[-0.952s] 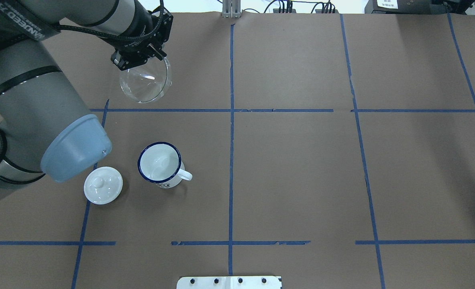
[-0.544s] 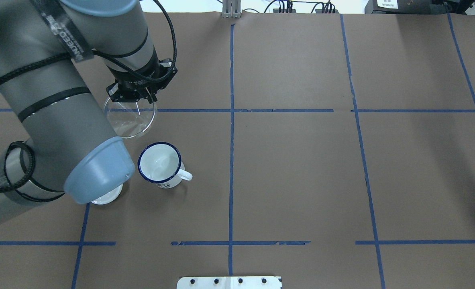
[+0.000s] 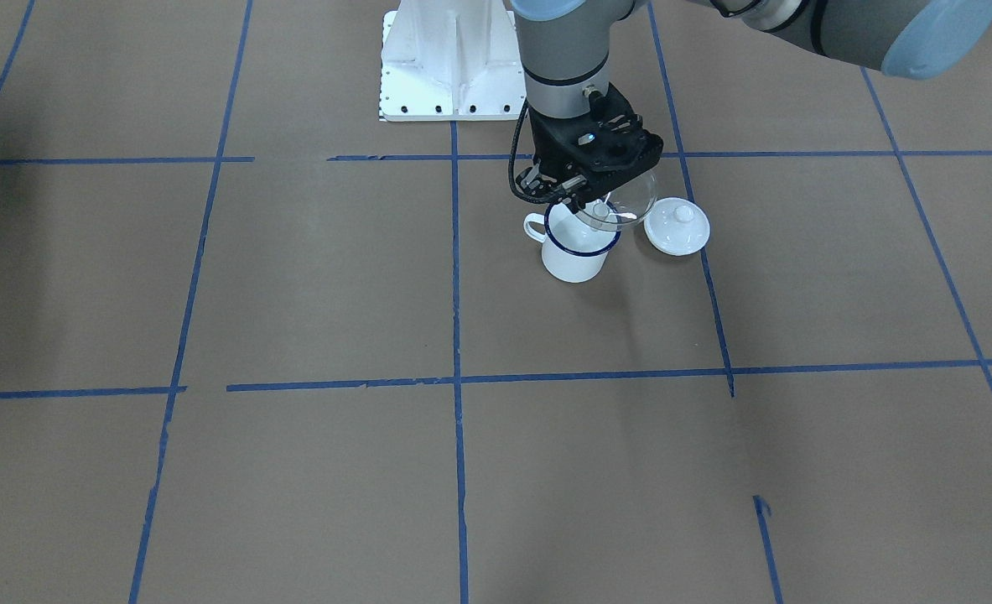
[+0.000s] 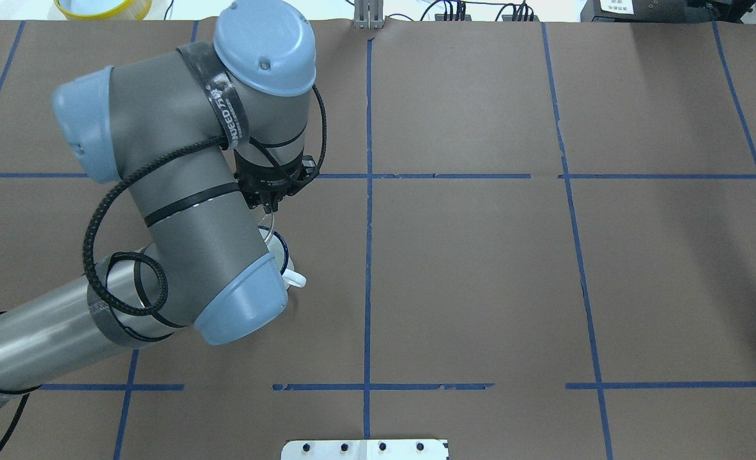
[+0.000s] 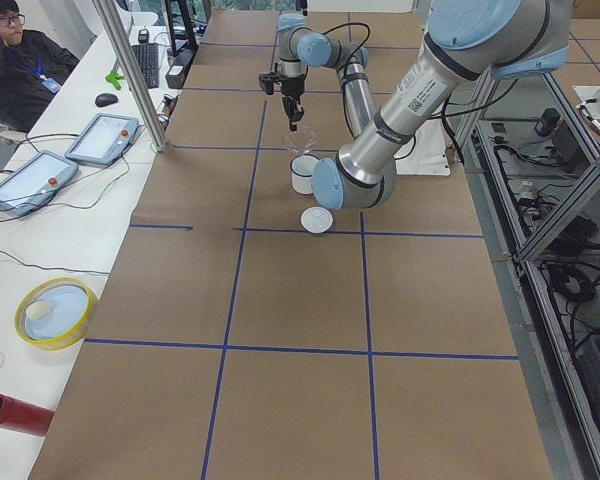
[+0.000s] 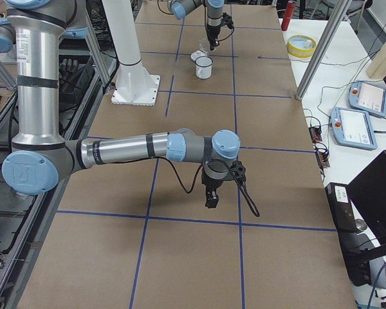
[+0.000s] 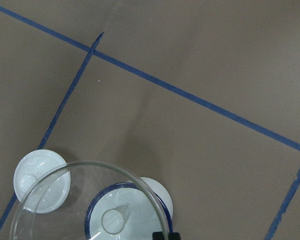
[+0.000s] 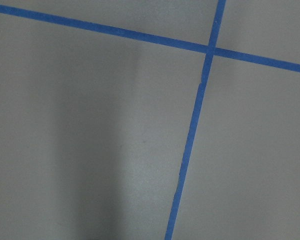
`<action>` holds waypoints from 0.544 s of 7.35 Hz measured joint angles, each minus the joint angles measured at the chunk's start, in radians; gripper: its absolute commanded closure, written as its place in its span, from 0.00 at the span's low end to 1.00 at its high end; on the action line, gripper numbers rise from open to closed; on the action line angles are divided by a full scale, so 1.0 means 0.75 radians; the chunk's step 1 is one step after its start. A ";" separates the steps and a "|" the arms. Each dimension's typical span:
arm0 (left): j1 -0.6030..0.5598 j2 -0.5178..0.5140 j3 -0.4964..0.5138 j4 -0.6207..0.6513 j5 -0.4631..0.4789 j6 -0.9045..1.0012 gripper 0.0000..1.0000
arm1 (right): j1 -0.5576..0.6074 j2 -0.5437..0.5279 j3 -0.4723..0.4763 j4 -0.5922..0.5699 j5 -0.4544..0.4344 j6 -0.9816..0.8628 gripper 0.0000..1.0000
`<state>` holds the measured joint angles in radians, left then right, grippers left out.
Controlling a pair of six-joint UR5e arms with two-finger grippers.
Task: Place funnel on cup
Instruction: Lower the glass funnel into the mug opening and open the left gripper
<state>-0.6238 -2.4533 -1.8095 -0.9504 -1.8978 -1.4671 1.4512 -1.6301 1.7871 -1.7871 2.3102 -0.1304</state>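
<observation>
Over the mouth of the cup [image 3: 575,256] hangs the funnel [image 3: 627,201], a clear, thin-walled cone with a wide round rim and a short narrow spout. The left gripper [image 3: 586,200] pinches that rim at one edge between its two black fingers. From the left wrist camera, the spout points down inside the circle of the cup's dark blue rim. The funnel's broad rim overhangs the cup on the side where the lid [image 3: 677,226] lies. The side view from the robot's left shows the funnel's bowl above the cup, not seated on it. Whether the spout's tip has dipped below the cup's rim cannot be told.

The cup is a glossy white enamel cylinder, upright, with a small loop handle on the side away from the lid. The lid is white, round and shallowly domed with a knob at its centre. It lies flat just beside the cup, a gap of paper between them.

Both stand on the table [image 3: 294,277], which is covered in matte brown paper ruled into squares by blue tape [image 3: 454,294].

Well apart from the cup, the right gripper [image 6: 210,199] hovers above the paper, pointing down. Whether its fingers are spread or pressed together cannot be told. Its wrist camera shows only paper and a crossing of tape.
</observation>
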 measured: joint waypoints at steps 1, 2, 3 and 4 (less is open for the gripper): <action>0.020 0.004 0.025 -0.031 0.002 0.002 1.00 | 0.000 0.000 0.000 0.000 0.000 0.000 0.00; 0.028 0.011 0.060 -0.075 0.003 0.015 1.00 | 0.000 0.000 0.000 0.000 0.000 0.000 0.00; 0.031 0.026 0.090 -0.120 0.004 0.035 1.00 | 0.000 -0.001 0.000 0.000 0.000 0.000 0.00; 0.033 0.055 0.105 -0.163 0.004 0.046 1.00 | 0.000 -0.001 0.000 0.000 0.000 0.000 0.00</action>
<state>-0.5992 -2.4123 -1.7304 -1.0726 -1.8946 -1.4328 1.4512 -1.6306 1.7871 -1.7871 2.3102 -0.1304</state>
